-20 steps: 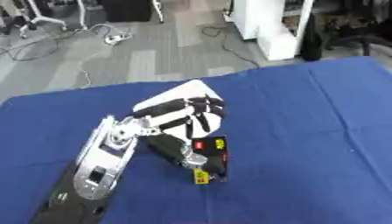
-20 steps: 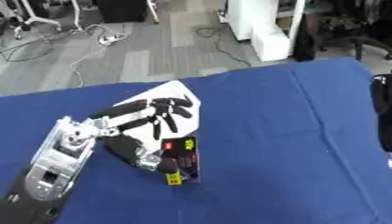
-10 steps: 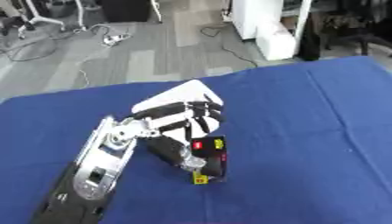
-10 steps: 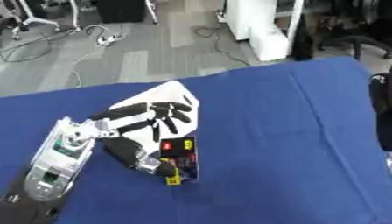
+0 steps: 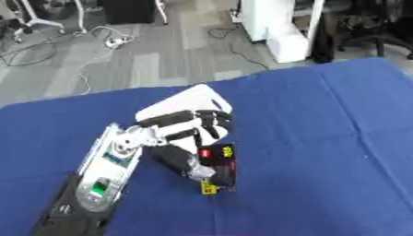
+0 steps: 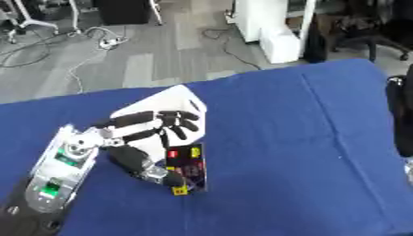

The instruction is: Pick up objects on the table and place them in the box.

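Note:
My left hand (image 5: 187, 130) comes in from the lower left on its silver and black arm (image 5: 109, 170). Its fingers (image 6: 165, 120) are spread over the near edge of a white, flat object with rounded corners (image 5: 187, 102). The thumb (image 5: 193, 169) points forward and touches a small black packet with red and yellow labels (image 5: 221, 165), which stands upright on the blue table just ahead of the palm. The fingers hang above the packet's far end without closing round it. A dark part of my right arm (image 6: 400, 115) shows at the right edge; its fingers cannot be made out.
The blue tablecloth (image 5: 322, 138) covers the whole table, whose far edge (image 5: 266, 76) runs askew. Beyond it lie grey floor, cables, a white cabinet (image 5: 278, 27) and chair legs.
My left hand's fingers have dipped slightly toward the black packet. The packet and the white object have stayed in place.

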Motion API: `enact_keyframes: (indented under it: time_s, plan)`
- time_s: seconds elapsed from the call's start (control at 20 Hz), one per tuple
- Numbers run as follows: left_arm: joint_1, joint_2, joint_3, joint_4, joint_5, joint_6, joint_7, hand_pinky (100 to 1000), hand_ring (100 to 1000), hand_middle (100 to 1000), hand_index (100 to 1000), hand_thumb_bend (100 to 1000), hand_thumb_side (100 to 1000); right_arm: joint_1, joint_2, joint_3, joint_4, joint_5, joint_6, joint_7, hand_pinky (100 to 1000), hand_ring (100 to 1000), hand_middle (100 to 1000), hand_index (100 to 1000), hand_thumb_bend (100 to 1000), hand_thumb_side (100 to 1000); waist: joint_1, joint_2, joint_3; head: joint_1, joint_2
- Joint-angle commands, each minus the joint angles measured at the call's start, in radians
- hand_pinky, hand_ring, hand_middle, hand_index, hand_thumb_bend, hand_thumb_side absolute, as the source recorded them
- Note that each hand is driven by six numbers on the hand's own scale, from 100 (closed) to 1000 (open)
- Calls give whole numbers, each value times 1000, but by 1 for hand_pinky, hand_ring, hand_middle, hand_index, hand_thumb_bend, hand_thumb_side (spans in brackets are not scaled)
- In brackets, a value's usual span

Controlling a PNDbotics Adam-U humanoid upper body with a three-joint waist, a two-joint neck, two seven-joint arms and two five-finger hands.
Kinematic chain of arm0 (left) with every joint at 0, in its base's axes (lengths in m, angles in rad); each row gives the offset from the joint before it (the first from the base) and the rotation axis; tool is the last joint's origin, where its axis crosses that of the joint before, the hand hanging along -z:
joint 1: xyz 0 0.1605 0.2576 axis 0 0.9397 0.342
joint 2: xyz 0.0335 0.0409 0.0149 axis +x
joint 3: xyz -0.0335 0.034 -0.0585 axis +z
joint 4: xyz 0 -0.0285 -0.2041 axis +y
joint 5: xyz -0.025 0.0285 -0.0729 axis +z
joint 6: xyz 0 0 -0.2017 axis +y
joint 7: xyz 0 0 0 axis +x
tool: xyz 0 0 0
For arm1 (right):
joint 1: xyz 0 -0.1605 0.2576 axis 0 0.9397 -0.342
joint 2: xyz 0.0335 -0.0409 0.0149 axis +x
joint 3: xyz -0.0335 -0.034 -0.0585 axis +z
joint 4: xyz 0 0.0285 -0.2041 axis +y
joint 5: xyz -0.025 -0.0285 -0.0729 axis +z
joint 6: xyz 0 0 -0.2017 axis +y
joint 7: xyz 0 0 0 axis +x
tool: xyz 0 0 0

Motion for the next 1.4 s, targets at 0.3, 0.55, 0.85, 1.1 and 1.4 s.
enact_keyframes:
  time_s: [0.3, 0.55, 0.85, 1.1, 1.4]
  plan:
    - [-27, 16, 4, -9, -21, 5, -5, 813, 859, 1000, 925, 689, 693, -15, -27, -14, -13, -7, 3, -2, 167, 285, 247, 378, 100, 1000, -4, -8, -2, -9, -13]
    - [-35, 19, 14, 17, -70, 8, 9, 840, 874, 1000, 925, 698, 681, -15, -28, -14, -13, -8, 4, -2, 167, 285, 247, 378, 100, 1000, -4, -9, -2, -9, -15]
    - [-49, 18, 25, 73, -120, 4, 34, 840, 875, 1000, 929, 700, 671, -16, -28, -14, -13, -8, 4, -2, 167, 285, 247, 378, 100, 1000, -3, -9, -4, -8, -16]
    - [-55, 16, 32, 128, -125, 1, 47, 825, 872, 1000, 931, 699, 670, -17, -27, -14, -13, -8, 5, -3, 167, 285, 247, 378, 100, 1000, -3, -8, -5, -9, -15]
    - [-62, 15, 33, 183, -120, 0, 61, 807, 856, 1000, 947, 704, 665, -17, -26, -14, -13, -7, 7, -3, 167, 285, 247, 378, 100, 1000, -3, -8, -6, -10, -17]
